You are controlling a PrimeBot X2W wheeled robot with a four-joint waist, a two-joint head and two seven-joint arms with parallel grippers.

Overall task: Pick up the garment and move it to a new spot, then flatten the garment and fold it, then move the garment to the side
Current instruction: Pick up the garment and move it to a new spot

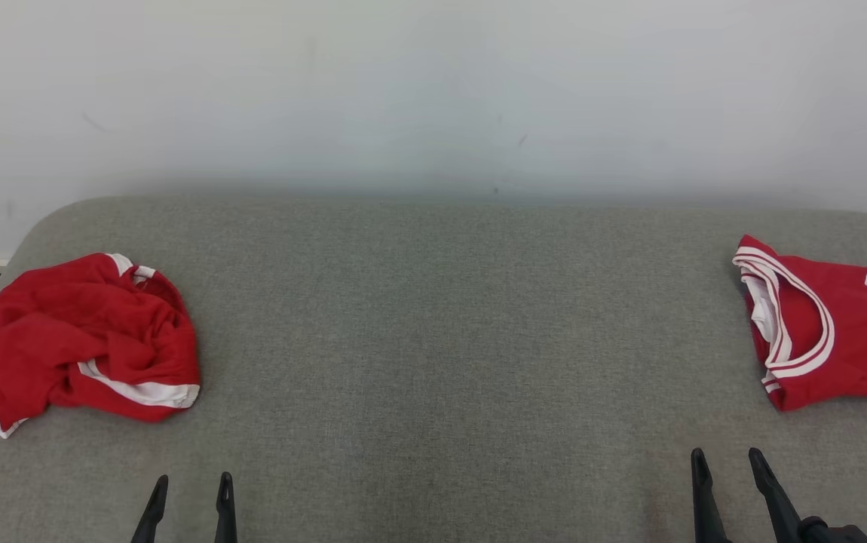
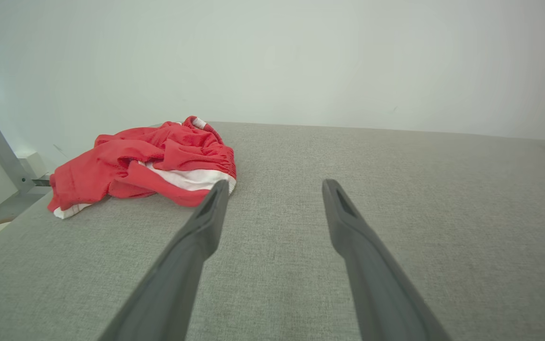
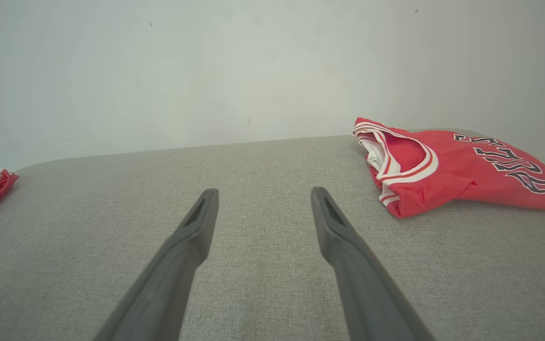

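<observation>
Lying bunched, red garment (image 1: 79,339), longest roughly sideways, left hand (image 1: 194,478), right hand (image 1: 726,452) spread, empty

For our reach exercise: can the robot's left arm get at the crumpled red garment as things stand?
Probably yes. The left gripper is open and empty, the crumpled red garment lies just ahead, slightly to its left, with only bare grey surface between.
</observation>
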